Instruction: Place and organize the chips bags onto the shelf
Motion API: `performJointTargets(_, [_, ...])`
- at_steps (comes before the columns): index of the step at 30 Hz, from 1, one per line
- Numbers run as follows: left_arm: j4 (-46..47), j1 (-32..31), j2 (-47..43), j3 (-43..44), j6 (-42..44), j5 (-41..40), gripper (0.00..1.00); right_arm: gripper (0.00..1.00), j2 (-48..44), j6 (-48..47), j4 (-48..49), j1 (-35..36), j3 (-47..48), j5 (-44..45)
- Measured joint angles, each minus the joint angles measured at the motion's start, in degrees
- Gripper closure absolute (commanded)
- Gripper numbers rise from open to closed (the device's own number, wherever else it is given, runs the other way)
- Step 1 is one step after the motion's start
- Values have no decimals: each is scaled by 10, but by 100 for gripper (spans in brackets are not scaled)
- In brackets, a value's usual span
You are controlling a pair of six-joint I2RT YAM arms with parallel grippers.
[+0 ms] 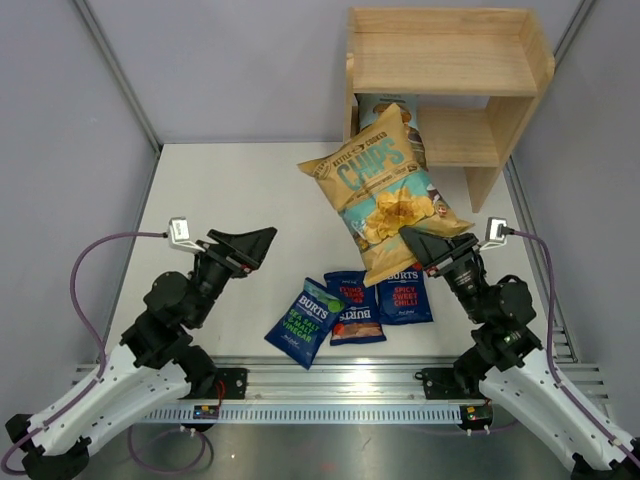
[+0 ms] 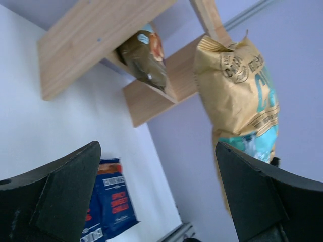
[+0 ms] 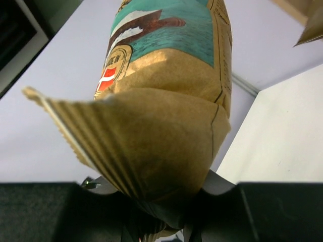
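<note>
My right gripper (image 1: 418, 243) is shut on the bottom edge of the tan-and-teal CHIPS bag (image 1: 385, 190) and holds it up off the table in front of the wooden shelf (image 1: 445, 70). In the right wrist view the bag (image 3: 161, 126) fills the space above the jaws. The light-blue-and-olive bag (image 1: 385, 110) stands on the shelf's lower tier, partly hidden behind the CHIPS bag. Three dark-blue BURTS bags (image 1: 305, 320) (image 1: 355, 307) (image 1: 408, 293) lie flat near the front edge. My left gripper (image 1: 262, 240) is open and empty, left of the bags.
Grey walls enclose the table on three sides. The metal rail (image 1: 330, 375) with both arm bases runs along the near edge. The shelf's top tier (image 1: 440, 50) holds nothing.
</note>
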Motion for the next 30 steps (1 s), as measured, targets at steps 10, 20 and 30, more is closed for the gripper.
performJointTargets(10, [-218, 0, -61, 50, 88, -27, 1, 80, -20, 56, -26, -47, -52, 115])
performJointTargets(20, [-325, 0, -68, 95, 156, -11, 1, 80, 59, 155, 38, -237, -61, 50])
performJointTargets(30, [-362, 0, -87, 71, 172, -8, 1, 80, 165, 209, 105, -340, -54, -55])
